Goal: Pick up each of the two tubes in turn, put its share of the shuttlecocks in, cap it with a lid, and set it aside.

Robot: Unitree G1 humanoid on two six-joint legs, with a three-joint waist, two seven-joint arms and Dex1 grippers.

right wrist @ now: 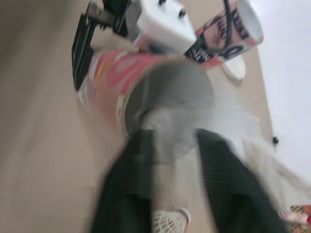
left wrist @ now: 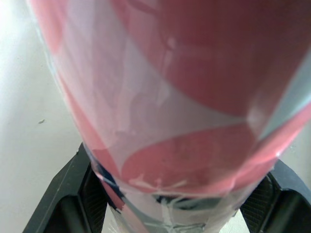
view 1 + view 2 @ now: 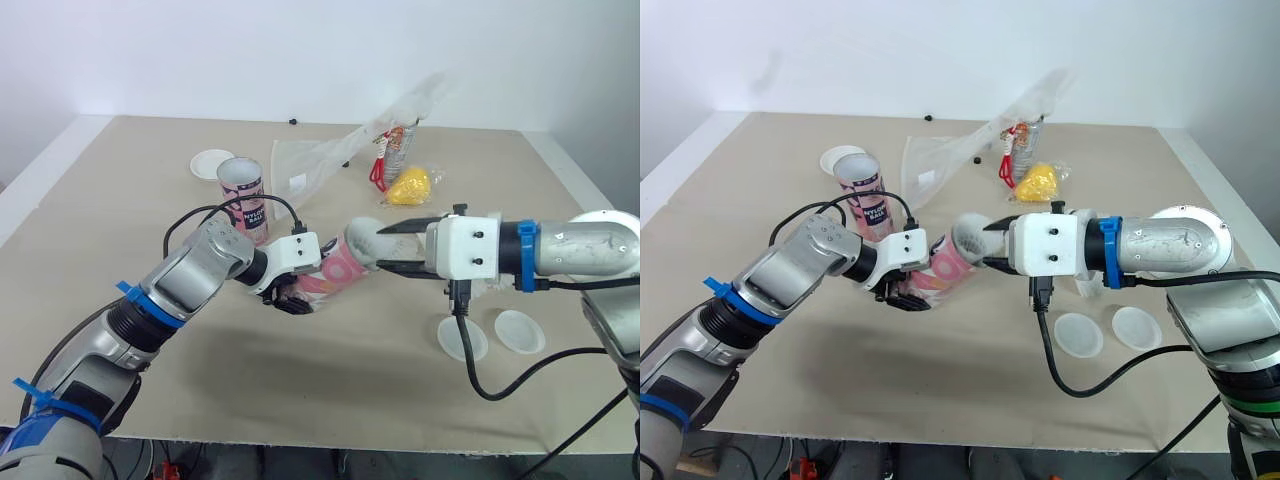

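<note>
- L gripper point(image 3: 292, 298): clamped on pink tube point(image 3: 335, 265), which is held tilted off the table, just beside the upright 2nd tube point(image 3: 241, 190).
- R gripper point(image 3: 398, 246): fingers narrow, holding white shuttlecock point(image 1: 194, 114) at pink tube's open mouth.
- Clear lid point(image 3: 462, 338): flat on table, well apart from 2nd tube.

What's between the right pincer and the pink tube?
A white shuttlecock, pinched in the right pincer at the pink tube's open mouth. The right wrist view shows it.
</note>
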